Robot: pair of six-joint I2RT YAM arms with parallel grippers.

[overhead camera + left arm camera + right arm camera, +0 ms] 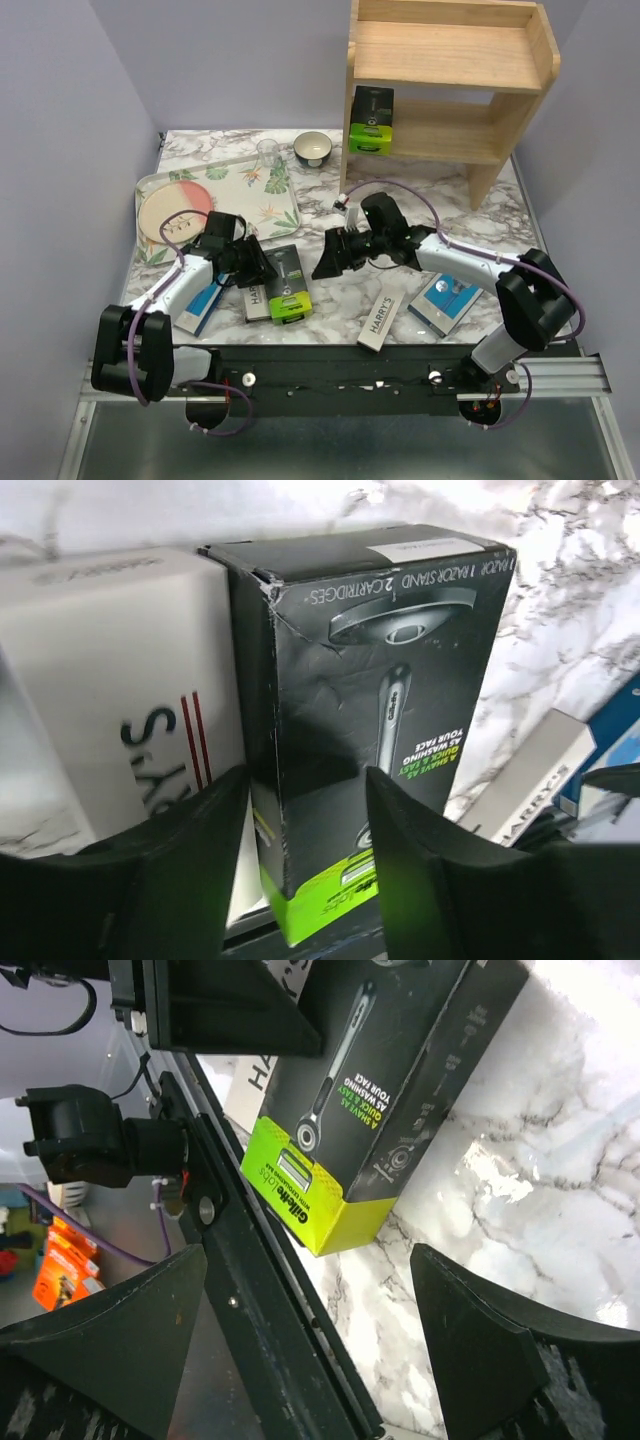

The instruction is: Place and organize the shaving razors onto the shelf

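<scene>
Nearest, a white HARRY'S box (385, 322) and a blue pack (447, 300) lie on the counter (330, 300), to the right of the right gripper (325, 258), which is wide open and empty. The left gripper (258, 268) also has its fingers apart, just over a black box (287, 285) with a lime end. A second white box (257, 297) lies just beside that box. Far behind both grippers, a second black box (370, 120) stands on the lower tier of the shelf (450, 60).

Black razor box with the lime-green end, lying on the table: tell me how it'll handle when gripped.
Probably stiff but crushable: the black razor box shows a dented cardboard corner. Lying flat on the table, it should slide, not roll or tip.
</scene>
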